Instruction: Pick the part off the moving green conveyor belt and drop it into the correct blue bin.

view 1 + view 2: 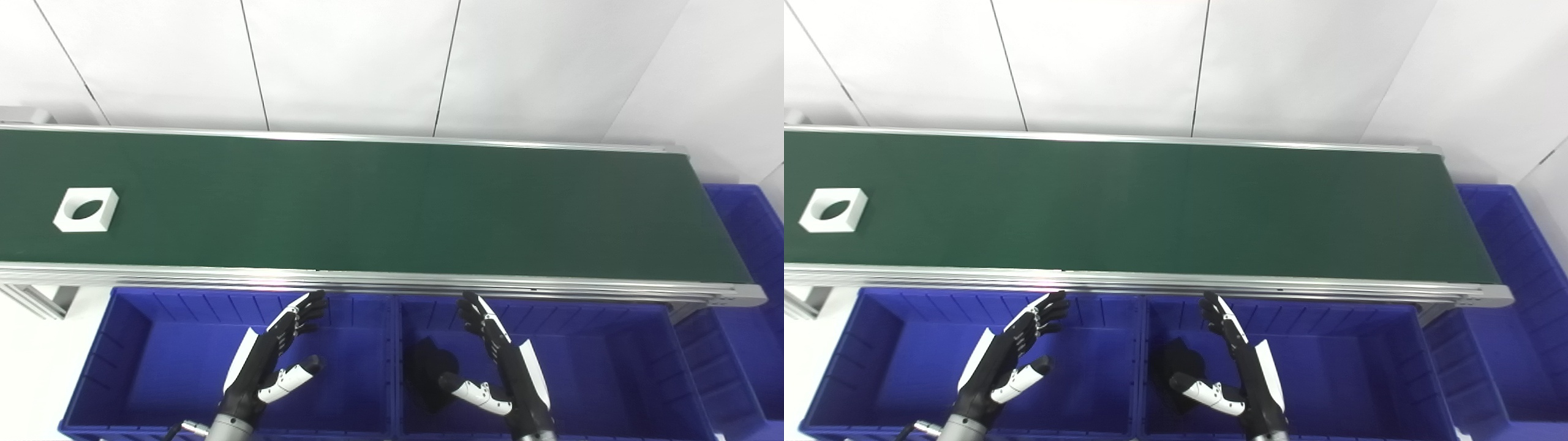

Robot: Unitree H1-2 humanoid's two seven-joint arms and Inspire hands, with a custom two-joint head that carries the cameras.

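Observation:
A white square part with a round hole (86,209) lies on the green conveyor belt (380,202) at its far left; it also shows in the right eye view (833,210). My left hand (269,358) is open and empty, held over the left blue bin (128,318). My right hand (499,361) is open and empty, held over the middle blue bin (612,367). A black part (432,373) lies in the middle bin, just left of my right hand. Both hands are well below and right of the white part.
A third blue bin (744,226) stands at the belt's right end. The belt's aluminium rail (380,283) runs between the belt and the bins. A white panelled wall (367,61) is behind.

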